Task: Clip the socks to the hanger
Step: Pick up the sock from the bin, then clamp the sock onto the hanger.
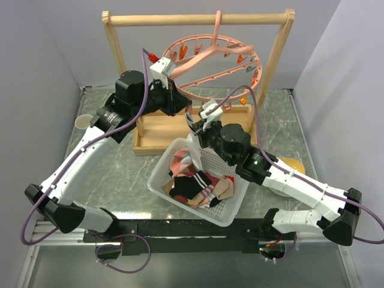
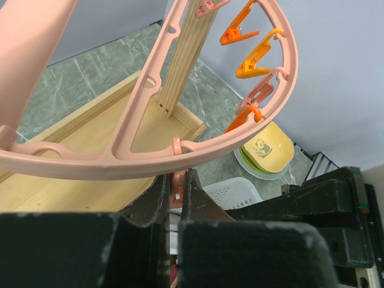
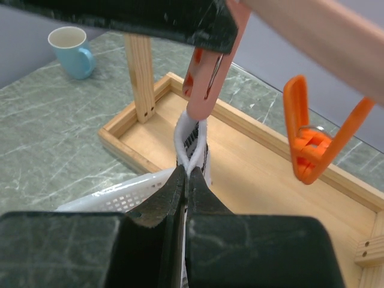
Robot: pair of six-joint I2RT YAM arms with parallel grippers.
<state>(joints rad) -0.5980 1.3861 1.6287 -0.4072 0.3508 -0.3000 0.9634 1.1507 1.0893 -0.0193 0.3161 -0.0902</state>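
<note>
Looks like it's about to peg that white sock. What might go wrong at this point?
1. Only the top edge of the white sock, pinched by the right gripper, reaches the pink clip that the left gripper squeezes. If the clip shuts on too little fabric, the sock may drop into the basket.
2. The hanger only hooks over the wooden bar, so tugging the clip may swing it off target.

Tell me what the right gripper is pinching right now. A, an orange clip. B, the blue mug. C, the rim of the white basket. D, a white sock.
D: the right wrist view shows the right gripper closed on a white sock, which it holds up just under a pink clip.
</note>
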